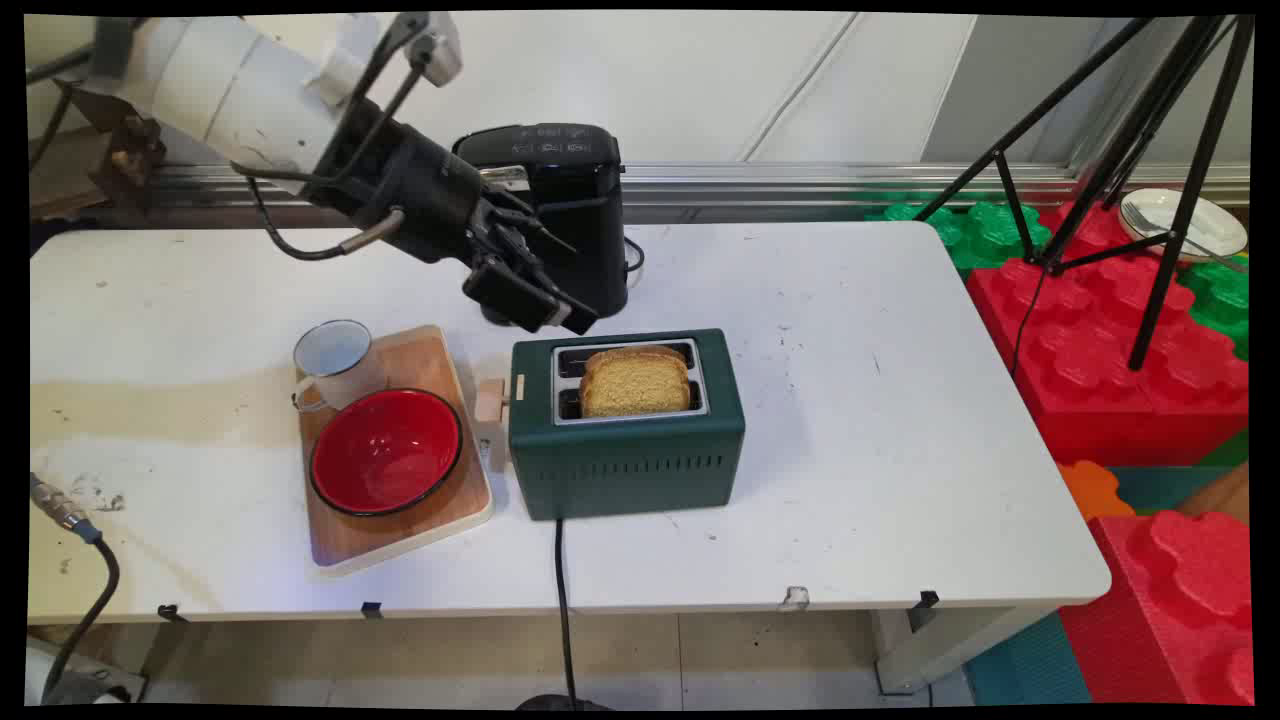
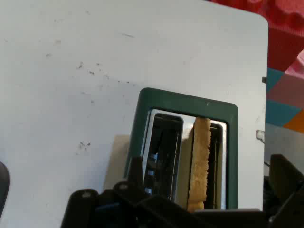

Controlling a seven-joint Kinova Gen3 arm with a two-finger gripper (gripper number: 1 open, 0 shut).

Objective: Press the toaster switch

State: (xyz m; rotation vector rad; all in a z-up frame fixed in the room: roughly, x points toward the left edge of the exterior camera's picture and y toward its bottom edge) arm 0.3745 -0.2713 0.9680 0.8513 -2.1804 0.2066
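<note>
On your white table [image 1: 850,400] the green toaster [image 1: 627,450] lies long axis left-right, toast [image 1: 635,385] upright in its near slot. Your gripper [image 1: 560,312] hovers above its far-left corner, empty; its opening you cannot tell.

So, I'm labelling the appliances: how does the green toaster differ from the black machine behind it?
The green toaster is low and wide; the black coffee maker is tall and narrow. The toaster holds a bread slice in one slot; nothing shows in the coffee maker. The toaster is nearer the camera. Both stand on the white table.
</note>
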